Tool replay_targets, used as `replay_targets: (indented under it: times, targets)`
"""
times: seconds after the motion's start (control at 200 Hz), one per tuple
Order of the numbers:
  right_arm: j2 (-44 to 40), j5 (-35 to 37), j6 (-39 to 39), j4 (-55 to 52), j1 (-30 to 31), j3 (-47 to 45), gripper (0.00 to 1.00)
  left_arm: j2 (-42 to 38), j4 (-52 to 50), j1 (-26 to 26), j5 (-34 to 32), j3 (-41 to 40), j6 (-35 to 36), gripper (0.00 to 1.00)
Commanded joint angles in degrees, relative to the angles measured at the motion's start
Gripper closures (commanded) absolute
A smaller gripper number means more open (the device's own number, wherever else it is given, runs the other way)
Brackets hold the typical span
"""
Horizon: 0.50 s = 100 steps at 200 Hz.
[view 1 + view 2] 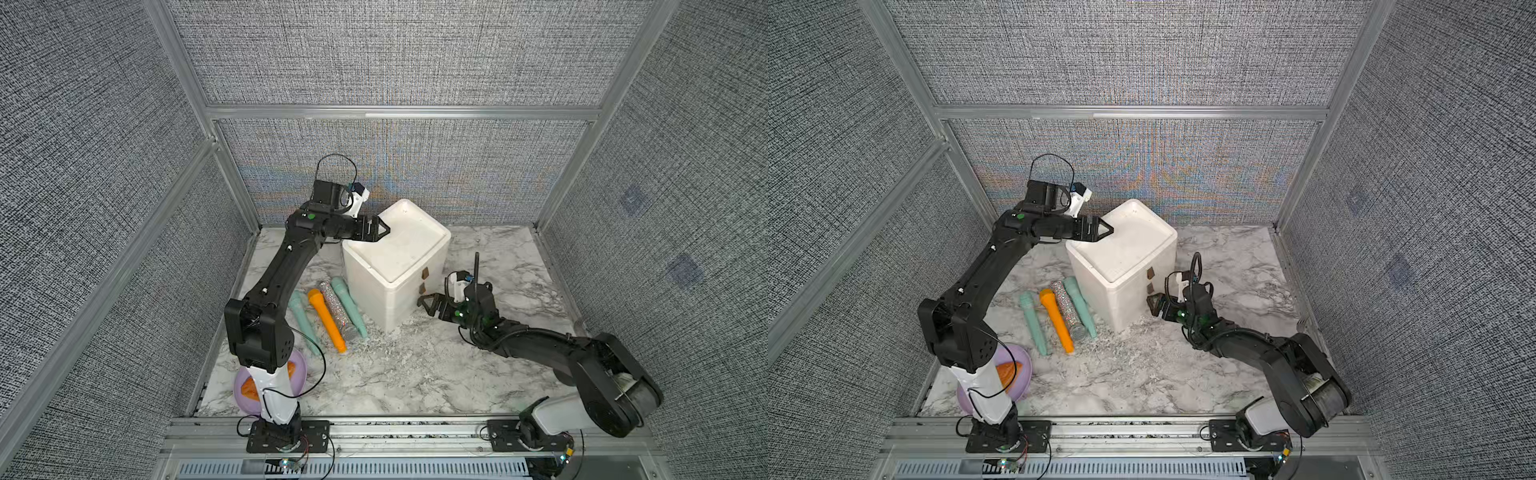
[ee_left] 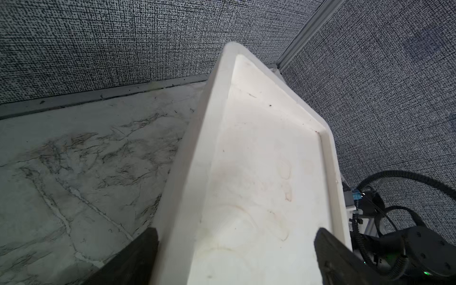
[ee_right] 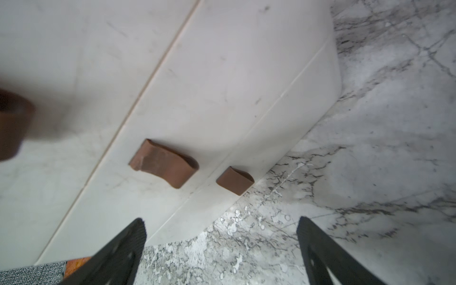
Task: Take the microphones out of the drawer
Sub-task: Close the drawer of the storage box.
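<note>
The left gripper point(image 1: 385, 228) hovers over the white drawer unit point(image 1: 399, 257), jaws released; the right gripper point(image 1: 424, 300) faces its shut drawers point(image 3: 222, 106), jaws released. Four microphones point(image 1: 329, 322) lie on the table point(image 1: 415, 374) beside it.

The left arm point(image 1: 274, 286) is wearing a matte black shell dotted with small pale screws, giving way to a glossy white sleeve point(image 1: 274, 392) near its base. A thin black cable point(image 1: 336, 158) is looping over its wrist, beside a white camera mount point(image 1: 359, 200). A green dot point(image 1: 310, 216) is showing there too. The right arm point(image 1: 540, 338) is carrying ribbed black hoses point(image 1: 511, 332) and what may be green lights point(image 1: 459, 314). The left gripper point(image 1: 384, 230) and right gripper point(image 1: 422, 302) are showing black fingers, triangular and hollow.
</note>
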Motion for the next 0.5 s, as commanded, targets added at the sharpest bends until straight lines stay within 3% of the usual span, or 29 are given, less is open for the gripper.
replay_targets:
  times: [0.0, 0.3, 0.495]
  targets:
    - [-0.14, -5.15, 0.79, 8.11, -1.16, -2.98, 0.03, -0.40, -0.22, -0.26, 3.27, 0.00, 0.04, 0.00]
    - [3.15, -9.90, -7.36, 20.32, -1.73, -7.90, 0.13, -0.43, -0.19, -0.26, 3.59, -0.06, -0.06, 0.00]
    - [8.08, -8.09, -12.52, 23.26, -1.69, -7.80, 0.34, -0.70, -0.15, -0.26, 3.72, -0.36, -0.15, 0.00]
